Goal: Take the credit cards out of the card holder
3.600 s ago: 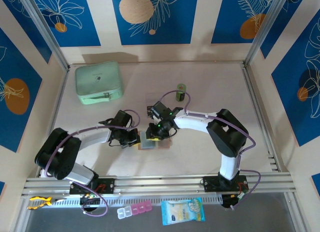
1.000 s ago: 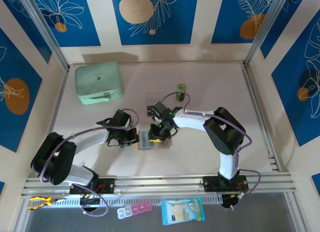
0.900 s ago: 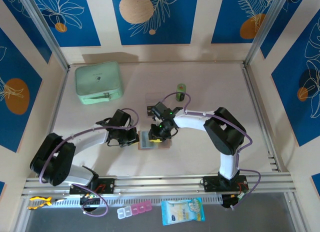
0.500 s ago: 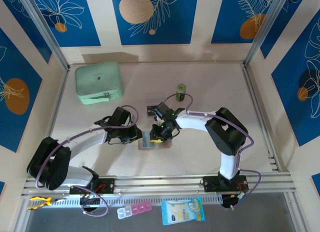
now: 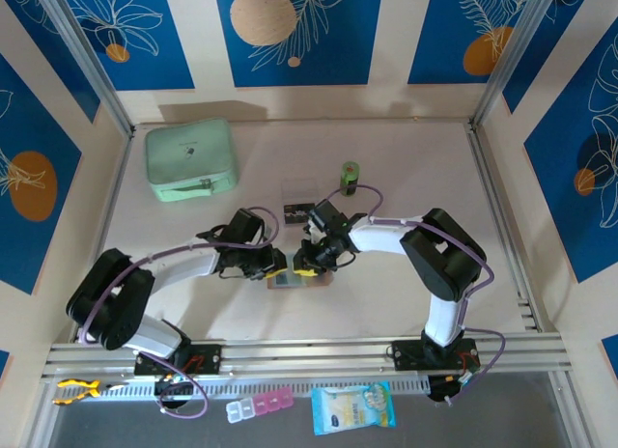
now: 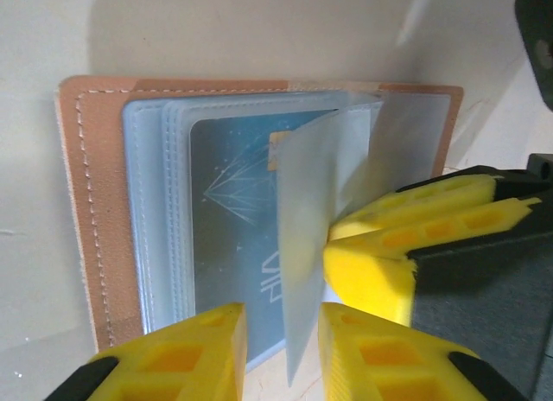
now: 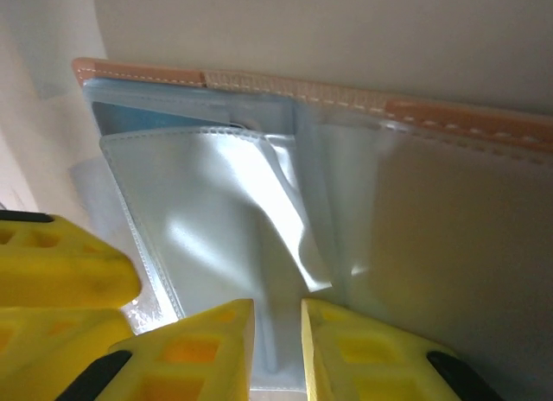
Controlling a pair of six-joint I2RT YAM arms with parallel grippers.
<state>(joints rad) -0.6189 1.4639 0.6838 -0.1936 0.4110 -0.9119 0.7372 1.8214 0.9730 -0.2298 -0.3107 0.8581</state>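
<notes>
The card holder (image 5: 294,282) is laid open and flat on the table (image 5: 415,168) in the reach of both arms, so that it can be worked from either side. The left gripper (image 6: 281,332) is set over the holder's near edge with its fingers slightly parted. A clear sleeve (image 6: 302,237) is seen standing between them without being pinched, so nothing is gripped on that side. The right gripper (image 7: 276,319) is set in from the opposite side. Its fingers are drawn to a narrow gap with the sleeve's edge between them, and the sleeve stands upright there without being clamped, so that the pocket beneath is uncovered. In that pocket a blue card (image 6: 229,219) is seen, lodged fully inside and flat under the plastic; it has not yet been drawn out. The left fingers are judged to be placed for taking this card or its pocket. Just beyond the holder a small dark rectangle (image 5: 293,213) is laid on the table, probably a card already out, though it is too small for that to be settled. Farther off, well apart from the work, a green cylinder (image 5: 350,176) is stood, and a mint case (image 5: 190,158) is left by the far left corner.
</notes>
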